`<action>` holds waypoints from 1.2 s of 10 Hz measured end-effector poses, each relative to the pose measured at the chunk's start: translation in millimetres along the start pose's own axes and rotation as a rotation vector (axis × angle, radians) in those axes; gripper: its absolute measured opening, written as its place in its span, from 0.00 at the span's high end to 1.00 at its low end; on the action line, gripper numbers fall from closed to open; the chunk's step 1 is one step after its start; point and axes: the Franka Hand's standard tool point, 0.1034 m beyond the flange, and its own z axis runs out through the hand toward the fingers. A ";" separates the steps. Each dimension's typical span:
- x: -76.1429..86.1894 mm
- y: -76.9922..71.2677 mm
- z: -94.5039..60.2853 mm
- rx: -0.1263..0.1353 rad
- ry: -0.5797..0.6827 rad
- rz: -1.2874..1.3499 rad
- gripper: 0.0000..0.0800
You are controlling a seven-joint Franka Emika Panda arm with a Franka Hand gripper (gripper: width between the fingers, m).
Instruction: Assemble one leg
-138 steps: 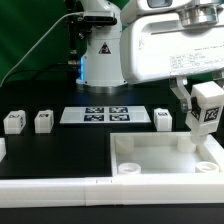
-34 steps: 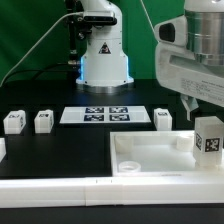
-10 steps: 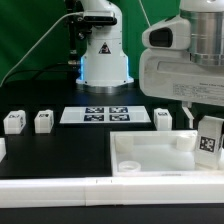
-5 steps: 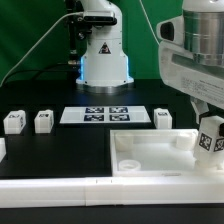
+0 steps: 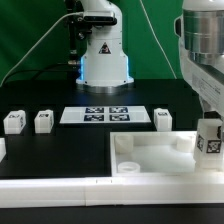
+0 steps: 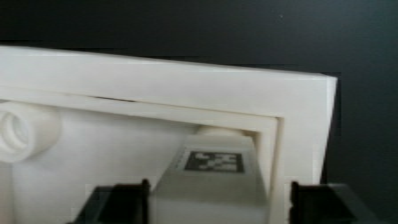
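My gripper (image 5: 208,127) is opening around a leg (image 5: 210,141), a small white block with a black-and-white tag. The leg stands upright at the near right corner of the large white tray-like part (image 5: 150,177) on the exterior view's right. In the wrist view the leg (image 6: 221,170) sits between my two dark fingers (image 6: 121,205), its end down in the tray's corner (image 6: 178,80). Whether it is seated there is hidden. Three more legs lie on the black table: two (image 5: 13,121) (image 5: 43,121) on the exterior view's left and one (image 5: 163,118) behind the tray.
The marker board (image 5: 95,115) lies in the middle, in front of the robot base (image 5: 103,55). A white part (image 5: 2,148) shows at the exterior view's left edge. A white rail (image 5: 60,188) runs along the front. A round socket (image 6: 18,130) shows inside the tray.
My wrist has turned while holding the leg. The leg has turned with it and stays at the tray's near corner on the exterior view's right, a little lower than before.
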 end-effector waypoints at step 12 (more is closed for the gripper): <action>11.0 2.4 -0.7 -0.018 -0.006 -1.017 0.19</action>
